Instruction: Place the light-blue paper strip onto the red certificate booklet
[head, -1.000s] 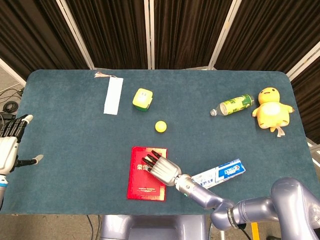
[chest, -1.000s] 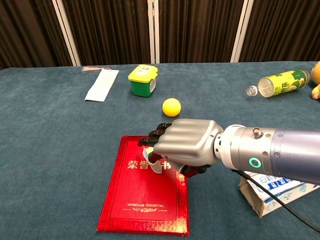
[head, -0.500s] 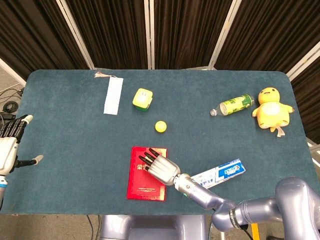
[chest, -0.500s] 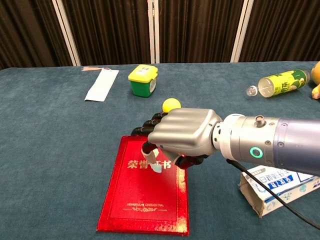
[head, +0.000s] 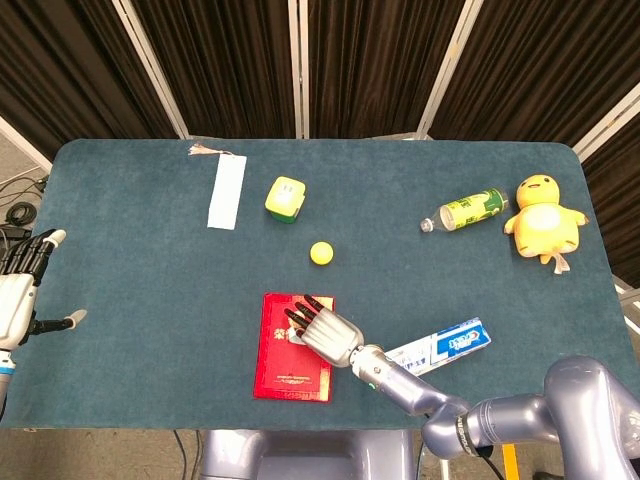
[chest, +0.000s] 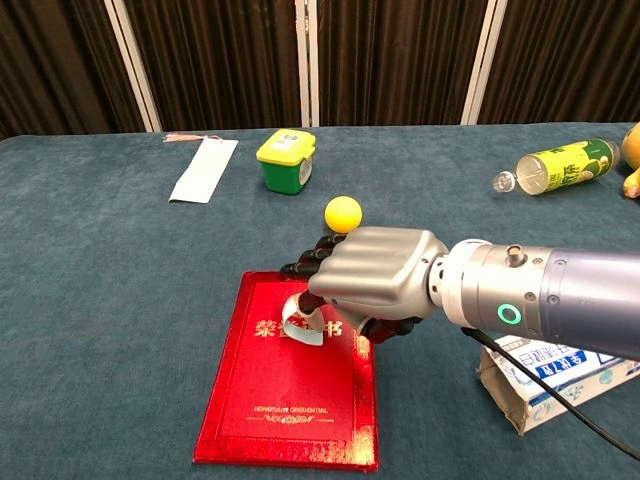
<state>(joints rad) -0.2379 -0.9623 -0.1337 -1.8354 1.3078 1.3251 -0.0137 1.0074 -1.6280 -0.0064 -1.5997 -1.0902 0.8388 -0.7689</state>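
Observation:
The red certificate booklet (head: 290, 350) (chest: 290, 385) lies flat near the table's front edge. My right hand (head: 325, 332) (chest: 375, 280) hovers knuckles-up over its upper right part, fingers curled down. A small curled light-blue paper strip (chest: 298, 328) shows under the fingers (chest: 312, 258), pinched there and touching the booklet's cover. In the head view the hand hides most of that strip. My left hand (head: 20, 285) hangs off the table's left edge, fingers apart and holding nothing.
A long pale paper tag with a tassel (head: 226, 190) (chest: 204, 169) lies at the back left. A green-yellow box (head: 285, 198), a yellow ball (head: 320, 253), a green bottle (head: 465, 210), a yellow plush chick (head: 545, 220) and a toothpaste box (head: 440, 347) are spread around.
My right hand has shifted slightly over the booklet's upper part. More of the paper curl now shows under its fingers. The left hand has not moved.

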